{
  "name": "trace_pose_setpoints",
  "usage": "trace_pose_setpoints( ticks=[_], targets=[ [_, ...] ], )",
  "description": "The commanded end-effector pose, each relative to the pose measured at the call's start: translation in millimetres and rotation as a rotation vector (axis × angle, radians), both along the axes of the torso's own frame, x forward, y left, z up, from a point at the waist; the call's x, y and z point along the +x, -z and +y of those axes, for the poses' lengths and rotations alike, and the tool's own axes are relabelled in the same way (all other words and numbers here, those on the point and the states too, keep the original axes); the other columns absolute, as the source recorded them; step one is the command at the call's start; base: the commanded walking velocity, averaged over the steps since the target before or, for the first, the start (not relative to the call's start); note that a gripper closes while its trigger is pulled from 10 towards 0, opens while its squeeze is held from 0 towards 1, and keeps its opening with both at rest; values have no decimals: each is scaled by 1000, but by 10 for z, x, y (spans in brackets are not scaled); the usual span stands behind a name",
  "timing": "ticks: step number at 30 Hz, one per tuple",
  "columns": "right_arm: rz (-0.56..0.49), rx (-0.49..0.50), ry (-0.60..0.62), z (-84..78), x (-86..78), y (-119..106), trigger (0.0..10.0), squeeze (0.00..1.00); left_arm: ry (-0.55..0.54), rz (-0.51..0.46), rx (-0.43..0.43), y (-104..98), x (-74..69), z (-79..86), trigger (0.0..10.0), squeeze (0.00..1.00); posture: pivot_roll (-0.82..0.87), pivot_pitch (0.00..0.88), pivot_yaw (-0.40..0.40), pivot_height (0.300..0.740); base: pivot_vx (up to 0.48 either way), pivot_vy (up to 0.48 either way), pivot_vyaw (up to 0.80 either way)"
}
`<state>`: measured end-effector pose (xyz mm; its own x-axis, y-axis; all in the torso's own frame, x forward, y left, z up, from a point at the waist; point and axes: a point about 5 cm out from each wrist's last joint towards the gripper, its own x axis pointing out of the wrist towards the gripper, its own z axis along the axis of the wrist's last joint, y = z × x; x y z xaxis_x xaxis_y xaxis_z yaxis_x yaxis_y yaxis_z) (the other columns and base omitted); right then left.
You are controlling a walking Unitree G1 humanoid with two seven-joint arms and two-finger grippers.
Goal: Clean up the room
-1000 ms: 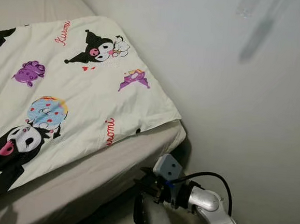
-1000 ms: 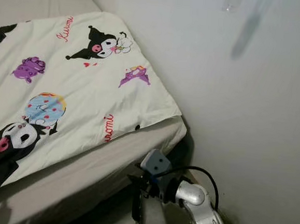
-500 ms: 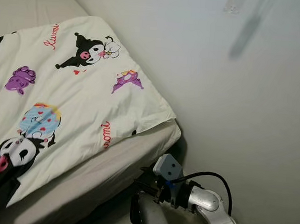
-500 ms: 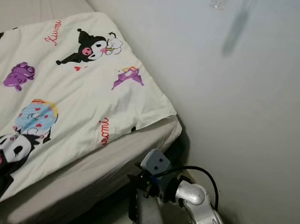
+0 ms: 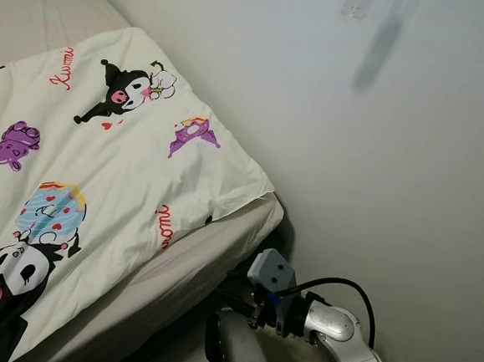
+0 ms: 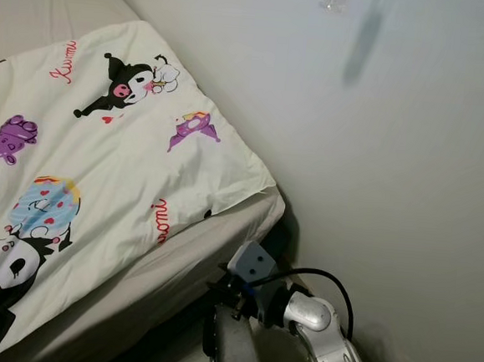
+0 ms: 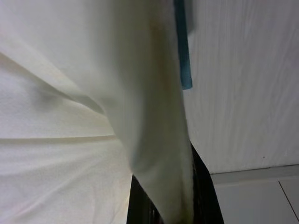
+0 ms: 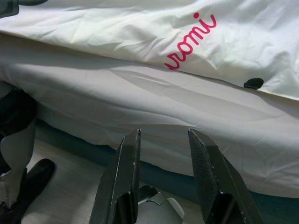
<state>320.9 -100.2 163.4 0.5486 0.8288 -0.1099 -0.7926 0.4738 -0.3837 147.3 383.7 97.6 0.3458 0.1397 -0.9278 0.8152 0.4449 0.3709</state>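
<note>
Lying across the bed [image 5: 211,258] is a cream duvet [image 5: 100,178] printed with black-and-white cartoon characters, purple shapes and red script; its corner reaches toward the wall [image 5: 378,158] at about 3 o'clock of the head view, with a strip of bare pale sheet exposed below the printed edge from 7 to 3 o'clock.

Right arm [image 5: 331,326]: silver, with a black cable looped over it, low in the head view at roughly 5 o'clock, beside the foot corner of the bed and close to the wall. In the right wrist view the right gripper [image 8: 163,154] points at the side of the mattress, just under the duvet's edge with the red lettering. Its two black fingers [image 8: 126,172] stand apart with nothing between them; they are near the sheet but not touching it.

Left gripper [image 7: 168,205]: in the left wrist view, cream fabric [image 7: 70,140] hangs in folds directly over the dark fingers, against a pale wood-grain surface and floor. The cloth partly covers the fingers; they are clamped on it.
</note>
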Motion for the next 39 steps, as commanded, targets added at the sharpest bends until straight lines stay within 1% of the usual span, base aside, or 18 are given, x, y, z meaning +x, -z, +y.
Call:
trace_pose_setpoints(
  ticks=[1,8,9,11,12,16,21,22,26,27,28,31,32,33,34,37,38,39],
  targets=[
    [15,-11,-20,15,-55,72,10000,0,-81,362,-113,423,-629,-89,0,0,-155,496,-41,571,0,0,0],
    [13,-16,-20,14,-58,79,10000,0,-93,367,-104,419,-639,-97,0,0,-155,494,-39,571,0,0,0],
    [11,-15,-19,15,-52,80,10000,0,-102,322,-83,421,-598,-102,9529,176,-155,492,-38,571,0,0,0],
    [11,-15,-19,16,-50,79,10000,0,-105,299,-74,420,-575,-104,9529,176,-155,492,-38,571,0,0,0],
    [11,-15,-18,16,-46,80,10000,0,-105,291,-73,420,-560,-110,10000,1000,-155,489,-38,571,0,0,0],
    [11,-14,-17,23,-40,83,10000,0,-112,319,-94,405,-574,-137,10000,1000,-151,485,-36,571,0,0,0],
    [9,-11,-18,35,-31,81,10000,0,-98,320,-65,381,-581,-125,10000,1000,-148,478,-35,571,0,0,0],
    [8,-8,-18,41,-26,73,10000,0,-90,335,-70,349,-598,-137,10000,0,-147,474,-35,571,0,0,0],
    [2,8,-19,71,0,59,10000,0,-43,384,-212,209,-613,-357,10000,0,-136,456,-24,571,0,0,0],
    [2,8,-19,71,0,59,10000,0,-43,384,-212,209,-613,-357,10000,0,-136,456,-24,571,0,0,0],
    [1,18,-21,81,3,38,10000,0,-18,376,-283,152,-596,-481,10000,0,-129,446,-20,571,0,0,0],
    [6,59,-20,105,21,-2,10000,0,33,278,-547,-6,-473,-909,10000,0,-112,427,-17,571,0,0,0],
    [6,59,-20,105,21,-2,10000,0,33,278,-547,-6,-473,-909,10000,0,-112,427,-17,571,0,0,0],
    [9,76,-15,109,25,-13,10000,0,51,230,-631,-63,-416,-1042,10000,0,-107,421,-21,571,0,0,0],
    [9,76,-15,109,25,-13,10000,0,51,230,-631,-63,-416,-1042,10000,0,-107,421,-21,571,0,0,0],
    [20,128,22,108,31,-23,10000,0,99,83,-896,-340,-204,-1470,10000,0,-91,395,-22,571,0,0,0],
    [20,128,22,108,31,-23,10000,0,99,83,-896,-340,-204,-1470,10000,0,-91,395,-22,571,0,0,0],
    [22,137,34,104,24,-14,10000,0,120,20,-934,-403,-124,-1542,10000,0,-93,388,-19,571,0,0,0]
  ],
)
